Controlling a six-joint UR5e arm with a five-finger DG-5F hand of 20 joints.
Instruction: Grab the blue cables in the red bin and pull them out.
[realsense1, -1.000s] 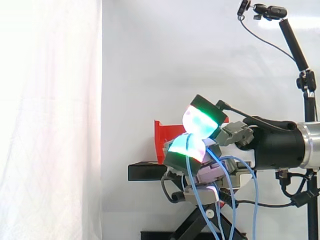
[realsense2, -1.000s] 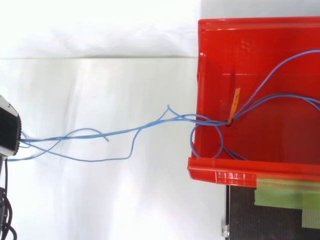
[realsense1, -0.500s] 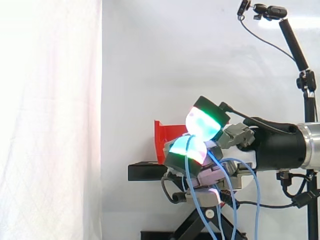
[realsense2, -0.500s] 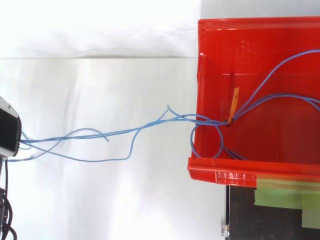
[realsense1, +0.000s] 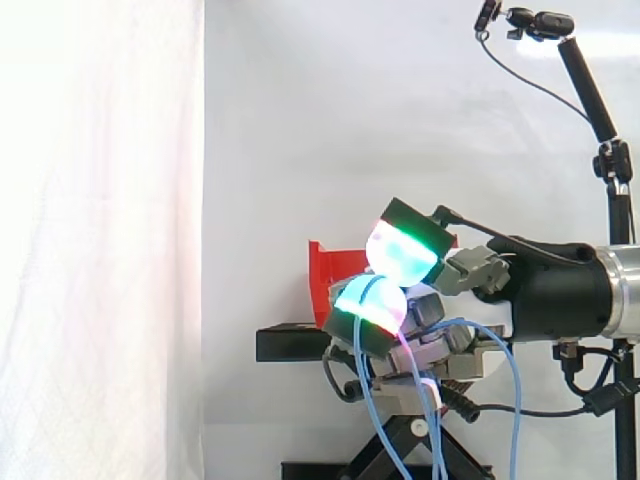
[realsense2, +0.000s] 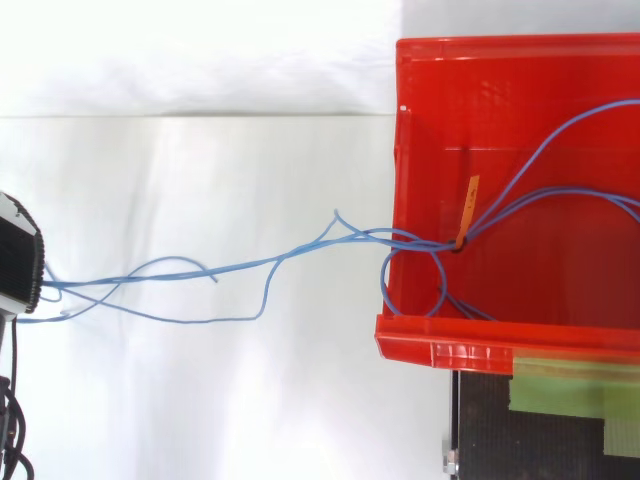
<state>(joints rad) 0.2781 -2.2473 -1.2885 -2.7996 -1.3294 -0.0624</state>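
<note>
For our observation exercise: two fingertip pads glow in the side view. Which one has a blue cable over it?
The lower pad: a blue cable loops over it and hangs down. The upper pad carries none.

Glossy plastic red bin (realsense2: 430, 345), smooth blue cables (realsense2: 375, 232), white cloth curtain (realsense1: 100, 250).
</note>
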